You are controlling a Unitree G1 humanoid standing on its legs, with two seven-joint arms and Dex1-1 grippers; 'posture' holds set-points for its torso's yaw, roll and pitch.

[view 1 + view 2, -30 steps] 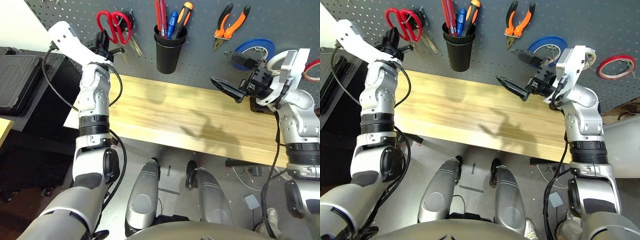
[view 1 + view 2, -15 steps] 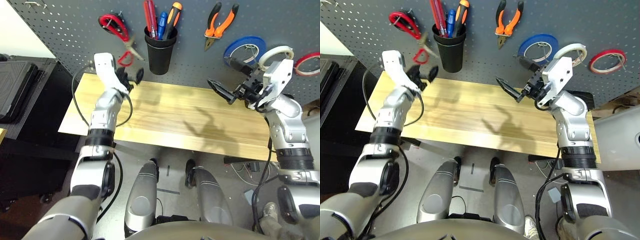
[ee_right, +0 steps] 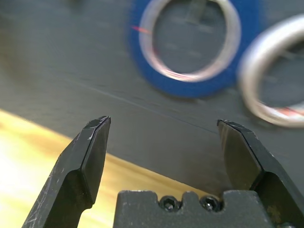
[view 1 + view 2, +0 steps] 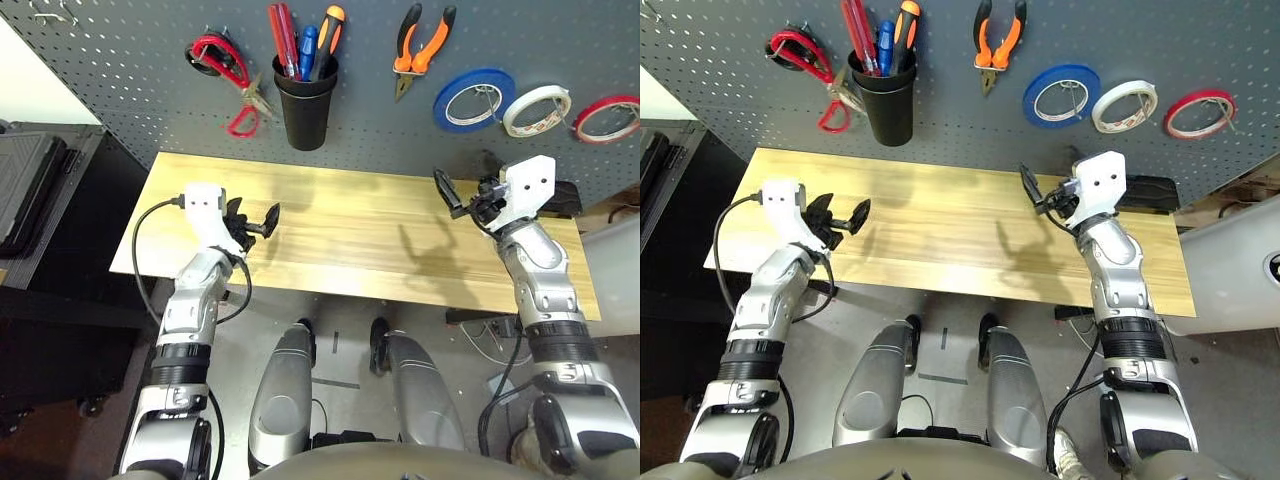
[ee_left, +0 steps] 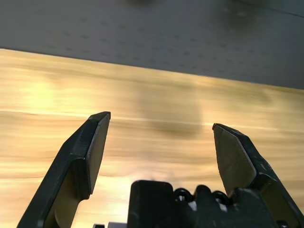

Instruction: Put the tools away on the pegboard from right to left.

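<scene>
Nearest, the left gripper [image 5: 161, 119] has come away from the pegboard [image 4: 370, 125] and is now above the left part of the wooden tabletop [image 4: 330, 235]; a second ago it was up at the scissors, and now its two fingers are spread wide with nothing between them. The right gripper [image 3: 164, 121], above the right part of the tabletop, is also open and empty; it too has drawn back, so that the tape rings it partly covered are in plain sight. Farther off, on the pegboard, the red-handled scissors [image 4: 243, 118] hang at the left, tilted, one red loop up and the other down; a second ago both loops were side by side at the top, so they have swung round since being let go. The black cup [image 4: 306, 112] is just right of them, holding the red-handled screwdriver [image 4: 288, 40] among other tools. Farther right hang the orange-and-black pliers [image 4: 416, 55], then a blue ring, a white ring and, at the far right, the red tape ring [image 4: 608, 119]. With all four tools up, the task looks finished, though the scissors' odd hang may deserve a check.
</scene>
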